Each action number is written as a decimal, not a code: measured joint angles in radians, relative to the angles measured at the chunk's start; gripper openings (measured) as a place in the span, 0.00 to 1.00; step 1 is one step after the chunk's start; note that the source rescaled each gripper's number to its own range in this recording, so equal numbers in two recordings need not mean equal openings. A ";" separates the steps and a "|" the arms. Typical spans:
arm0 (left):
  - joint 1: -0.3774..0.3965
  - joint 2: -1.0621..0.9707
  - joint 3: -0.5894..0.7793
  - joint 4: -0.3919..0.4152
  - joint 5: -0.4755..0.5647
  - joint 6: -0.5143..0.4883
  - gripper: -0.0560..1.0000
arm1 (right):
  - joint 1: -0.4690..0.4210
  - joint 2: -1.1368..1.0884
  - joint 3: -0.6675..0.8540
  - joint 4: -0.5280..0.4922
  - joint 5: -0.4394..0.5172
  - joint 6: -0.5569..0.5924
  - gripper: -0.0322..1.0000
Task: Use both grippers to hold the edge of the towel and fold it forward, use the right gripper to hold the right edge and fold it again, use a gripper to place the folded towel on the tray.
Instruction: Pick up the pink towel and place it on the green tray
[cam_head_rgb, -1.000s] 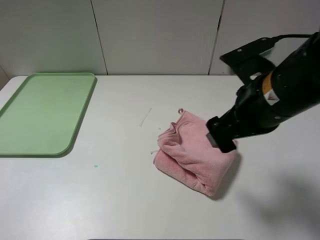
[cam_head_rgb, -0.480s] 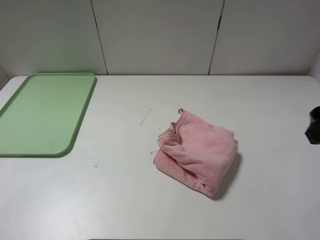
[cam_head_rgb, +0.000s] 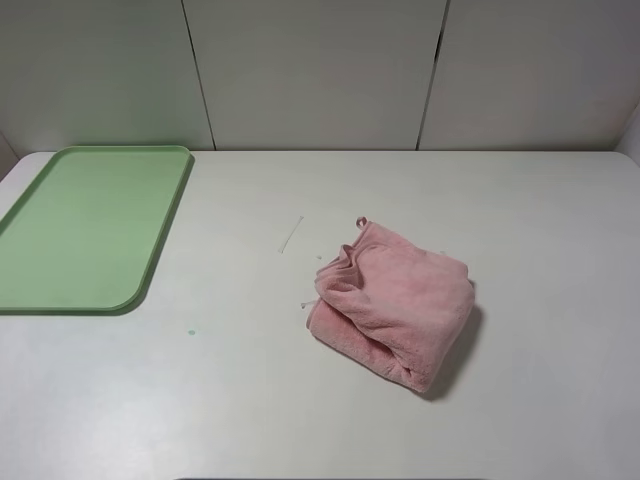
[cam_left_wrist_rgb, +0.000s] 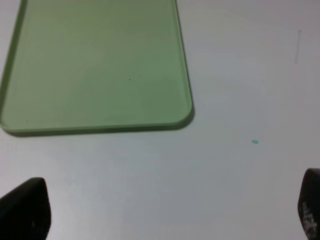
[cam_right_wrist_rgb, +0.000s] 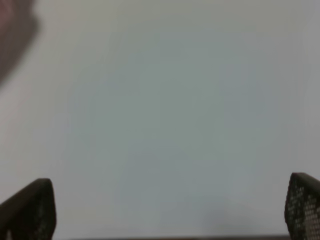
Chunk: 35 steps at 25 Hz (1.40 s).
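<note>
The pink towel (cam_head_rgb: 392, 303) lies folded into a thick bundle on the white table, right of the middle, with its small loop at the far corner. The light-green tray (cam_head_rgb: 88, 225) sits empty at the far left; it also shows in the left wrist view (cam_left_wrist_rgb: 95, 65). Neither arm shows in the exterior view. My left gripper (cam_left_wrist_rgb: 170, 210) is open and empty over bare table near the tray's near corner. My right gripper (cam_right_wrist_rgb: 170, 210) is open and empty over bare table, with a blurred sliver of the towel (cam_right_wrist_rgb: 11, 30) at the frame's corner.
A thin pale scrap (cam_head_rgb: 291, 234) lies on the table between tray and towel. A small teal speck (cam_head_rgb: 191, 332) sits near the tray's front corner and also shows in the left wrist view (cam_left_wrist_rgb: 255, 142). A panelled wall stands behind the table.
The right arm was over the towel's right side a second ago. It has pulled away to the right and out of the exterior view. The towel stays where it lay.
</note>
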 joint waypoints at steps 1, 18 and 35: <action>0.000 0.000 0.000 0.000 0.000 0.000 1.00 | -0.026 -0.039 0.006 0.023 -0.010 -0.009 1.00; 0.000 0.000 0.000 0.000 0.000 0.000 1.00 | -0.233 -0.541 0.100 0.160 -0.083 -0.106 1.00; 0.000 0.000 0.000 0.000 0.000 0.001 1.00 | -0.237 -0.543 0.128 0.339 -0.132 -0.247 1.00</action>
